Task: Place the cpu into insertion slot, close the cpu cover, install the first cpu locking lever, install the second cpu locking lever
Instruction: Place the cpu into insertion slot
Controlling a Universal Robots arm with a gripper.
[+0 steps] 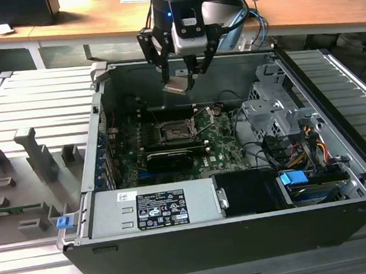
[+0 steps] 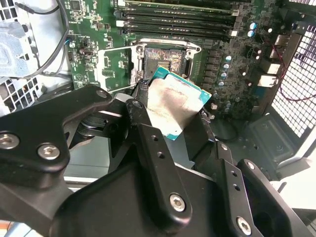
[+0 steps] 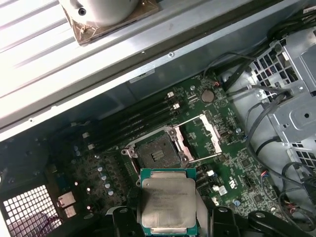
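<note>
Claw (image 1: pixel 179 79) is clamped on the cpu (image 1: pixel 177 85), pinching it by opposite edges and hanging over the open case (image 1: pixel 212 250) near its far wall. My read is that we're on step one, cpu into the insertion slot (image 3: pixel 158 154). The slot is bare, well below the chip and offset from it. The cpu cover (image 3: pixel 212 136) is flipped open beside it. Seating calls for centring over the socket, squaring the edges and levelling the chip, since it looks tilted in the exterior view. The cpu is a flat square with a dull, smeared metal face and a green rim.
</note>
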